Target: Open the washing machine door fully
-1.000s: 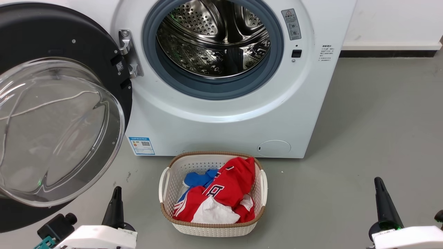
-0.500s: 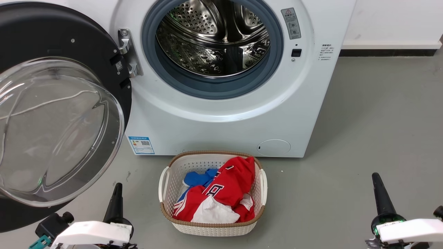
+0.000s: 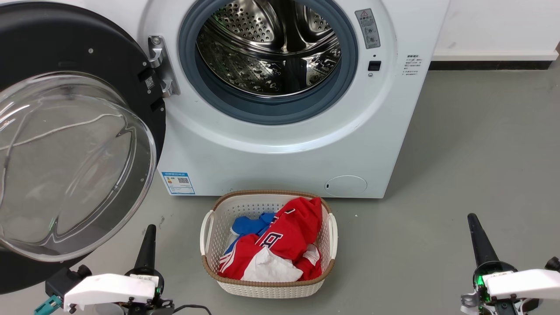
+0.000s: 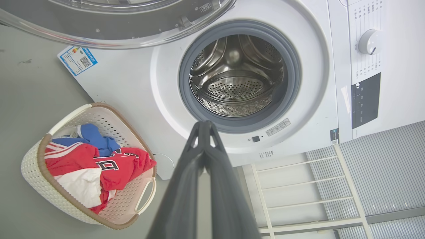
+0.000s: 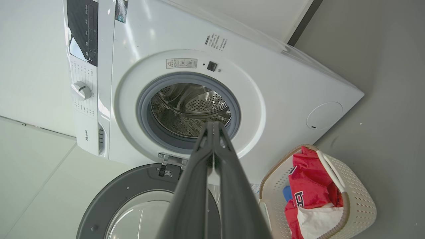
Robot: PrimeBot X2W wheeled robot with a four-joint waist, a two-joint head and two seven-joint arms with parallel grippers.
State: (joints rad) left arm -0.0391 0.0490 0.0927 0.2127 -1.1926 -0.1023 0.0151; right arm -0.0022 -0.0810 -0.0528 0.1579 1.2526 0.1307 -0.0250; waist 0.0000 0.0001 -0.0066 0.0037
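Probably the washing machine door, swung out at the left of the washing machine with its glass bowl facing the near side, is stiff and rather heavy, turning only on its hinge. The bowl looks slippery, so the black rim far from the hinge seems the better place to push. The left gripper and the right gripper hang low, jaws pressed together, holding nothing.

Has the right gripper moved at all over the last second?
Yes. Measured against the laundry basket in the head view, the right gripper has edged up the picture, toward the washing machine, and slightly left.
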